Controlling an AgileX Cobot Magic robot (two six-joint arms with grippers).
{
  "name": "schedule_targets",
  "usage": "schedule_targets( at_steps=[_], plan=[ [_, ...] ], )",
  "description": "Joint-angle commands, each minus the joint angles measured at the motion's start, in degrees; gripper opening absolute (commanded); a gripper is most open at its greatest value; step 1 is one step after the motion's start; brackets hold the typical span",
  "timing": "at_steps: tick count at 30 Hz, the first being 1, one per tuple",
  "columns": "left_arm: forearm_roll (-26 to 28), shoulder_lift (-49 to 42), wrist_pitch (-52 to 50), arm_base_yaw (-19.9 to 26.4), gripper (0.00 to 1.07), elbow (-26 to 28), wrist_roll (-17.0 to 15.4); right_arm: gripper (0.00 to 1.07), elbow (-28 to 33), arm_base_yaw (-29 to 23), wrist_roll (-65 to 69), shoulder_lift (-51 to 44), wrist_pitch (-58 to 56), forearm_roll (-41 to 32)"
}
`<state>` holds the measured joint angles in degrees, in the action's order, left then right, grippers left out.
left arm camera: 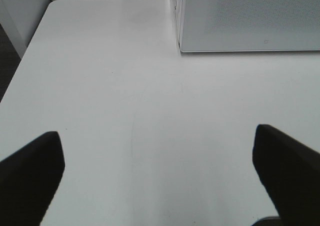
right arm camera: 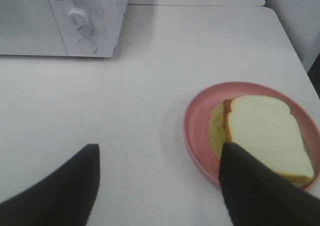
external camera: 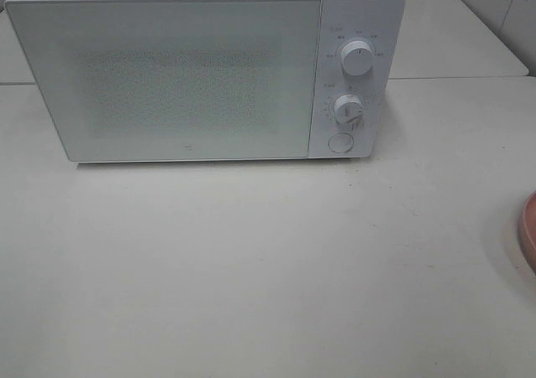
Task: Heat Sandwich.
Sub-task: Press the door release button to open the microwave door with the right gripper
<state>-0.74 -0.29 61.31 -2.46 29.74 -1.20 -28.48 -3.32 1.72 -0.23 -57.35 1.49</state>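
Right gripper first: its two dark fingers stand well apart, with bare table and the plate's left rim in the gap between them. The sandwich isn't in that gap. It lies off to one side, just ahead of one finger, and that finger's tip covers the near rim of the plate. Whether it touches, I can't tell.

Left gripper is spread wide too, over open white surface and well away from the food.

The count: one sandwich, one plate, one microwave, two knobs and one round button below them.

The sandwich is a flat, squarish slice of pale bread with an orange-brown crust and yellow-green filling peeking out along one side. It rests on a round, smooth pink plate with a raised rim, near the table's right edge. The microwave is a white box toward the far edge, with a fine dotted mesh on its door. The table is smooth, white and faintly glossy.
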Motion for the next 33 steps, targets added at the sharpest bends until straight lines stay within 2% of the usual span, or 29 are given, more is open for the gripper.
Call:
schedule_targets(
  at_steps=[1, 14, 21, 33],
  plan=[
    [-0.1, -1.3, 0.0, 0.1, 0.98, -0.1, 0.1, 0.66, 0.0, 0.2, 0.3, -1.6, 0.3, 0.0],
    [-0.1, -1.3, 0.0, 0.1, 0.98, -0.1, 0.1, 0.66, 0.0, 0.2, 0.3, -1.6, 0.3, 0.0],
    [-0.1, -1.3, 0.0, 0.1, 0.98, -0.1, 0.1, 0.82, 0.0, 0.2, 0.3, -0.6, 0.3, 0.0],
    [-0.1, -1.3, 0.0, 0.1, 0.98, -0.1, 0.1, 0.79, -2.1, 0.2, 0.6, 9.4, 7.4, -0.1]
  ],
)
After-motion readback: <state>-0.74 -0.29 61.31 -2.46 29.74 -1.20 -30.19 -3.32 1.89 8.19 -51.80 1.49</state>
